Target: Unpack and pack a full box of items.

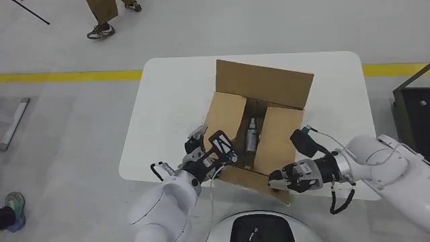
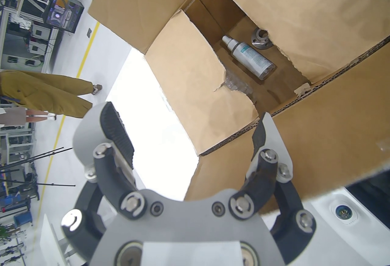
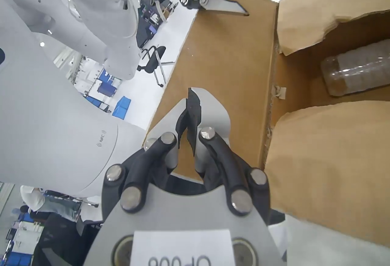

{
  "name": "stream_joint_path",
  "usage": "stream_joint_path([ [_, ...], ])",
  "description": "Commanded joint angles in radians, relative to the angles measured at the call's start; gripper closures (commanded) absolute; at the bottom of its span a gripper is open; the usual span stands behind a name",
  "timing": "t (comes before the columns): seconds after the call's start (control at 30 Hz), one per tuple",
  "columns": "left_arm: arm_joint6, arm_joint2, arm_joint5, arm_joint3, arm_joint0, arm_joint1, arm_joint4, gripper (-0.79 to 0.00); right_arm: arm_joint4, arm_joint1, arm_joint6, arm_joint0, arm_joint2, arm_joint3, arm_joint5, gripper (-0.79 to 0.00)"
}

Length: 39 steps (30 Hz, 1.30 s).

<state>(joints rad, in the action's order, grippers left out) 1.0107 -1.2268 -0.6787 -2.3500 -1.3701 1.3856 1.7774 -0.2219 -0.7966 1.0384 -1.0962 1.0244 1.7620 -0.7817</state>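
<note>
We count one cardboard box (image 1: 265,84) with four flaps (image 1: 225,114) — and inside it, beyond the left gripper (image 2: 186,114), one spray bottle (image 2: 248,57), one metal flange (image 2: 261,39) and one clear plastic bottle (image 2: 234,85).

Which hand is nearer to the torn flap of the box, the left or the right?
Left. The left hand is open right at the near corner of the torn flap. The right hand is shut over the near flap, farther along, by the opposite side flap.

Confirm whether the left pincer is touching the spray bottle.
Apart. Left wrist view: left pincer open above the flaps, spray bottle lying well beyond it on the box floor.
</note>
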Motion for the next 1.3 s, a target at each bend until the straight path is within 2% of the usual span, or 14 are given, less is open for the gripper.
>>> stream_joint_path([
  [0.0,-0.004,-0.007,0.005,0.0,0.005,-0.002,-0.001,-0.785,0.013,0.001,0.005,0.015,-0.027,-0.008,0.005,0.0],
  [0.23,-0.026,-0.018,0.031,0.0,0.025,-0.006,-0.004,-0.785,0.044,0.005,0.01,0.058,-0.086,-0.046,0.01,0.0],
  [0.4,-0.035,-0.012,0.042,0.0,0.033,-0.008,-0.004,-0.785,0.118,0.011,0.022,0.076,-0.089,-0.068,0.022,0.0],
  [0.87,-0.045,0.006,0.066,0.0,0.047,-0.015,-0.001,-0.785,0.362,0.033,-0.11,0.028,0.032,-0.079,0.094,0.0],
  [1.0,-0.045,0.017,0.073,0.0,0.054,-0.016,-0.003,-0.785,0.371,0.04,-0.141,0.011,0.074,-0.062,0.088,0.0],
  [1.2,-0.049,0.027,0.079,0.0,0.061,-0.018,-0.008,-0.785,0.373,0.054,-0.113,-0.006,0.131,-0.019,0.077,0.0],
  [1.27,-0.059,0.026,0.096,0.0,0.064,-0.018,-0.01,-0.785,0.348,0.057,-0.147,-0.019,0.156,-0.014,0.075,0.0],
])
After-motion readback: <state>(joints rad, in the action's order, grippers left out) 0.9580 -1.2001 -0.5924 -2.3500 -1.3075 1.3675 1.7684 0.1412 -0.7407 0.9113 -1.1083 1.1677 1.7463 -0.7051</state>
